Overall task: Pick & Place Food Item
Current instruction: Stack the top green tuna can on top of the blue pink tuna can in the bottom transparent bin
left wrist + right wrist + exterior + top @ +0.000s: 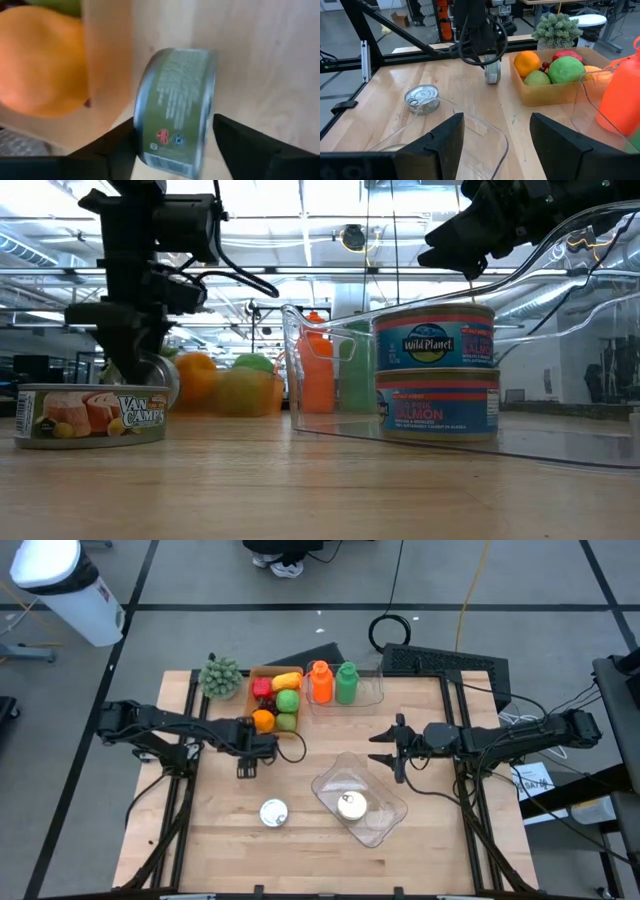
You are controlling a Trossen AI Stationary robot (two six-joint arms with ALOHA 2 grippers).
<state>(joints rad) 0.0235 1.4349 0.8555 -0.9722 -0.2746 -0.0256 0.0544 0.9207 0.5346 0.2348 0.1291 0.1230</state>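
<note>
My left gripper (pixel 173 122) is closing on a green-labelled tin can (pixel 176 107) beside the fruit box; the right wrist view shows that can (pixel 492 73) on edge under the left arm. A Van Camp's can (pixel 273 812) stands upright on the table nearer me. A clear plastic container (pixel 378 822) holds two stacked cans (pixel 436 370), a Wild Planet can resting on a salmon can. My right gripper (pixel 397 748) hovers open above the container's far edge, touching nothing. My left gripper has the green-labelled can between its two fingers, one finger (pixel 112 147) at each flat end, so the labelled side wall (pixel 182 85) faces the wrist camera. The can sits on edge with its axis level. Whether it rests on the table or hangs clear, I cannot tell.
A tan box of fruit (pixel 275 700) sits at the table's far side, with a small green plant (pixel 220 677) to its left. Right of it, a clear bin holds an orange bottle (pixel 320 682) and a green bottle (pixel 346 682). Bare wood lies along the near edge.
</note>
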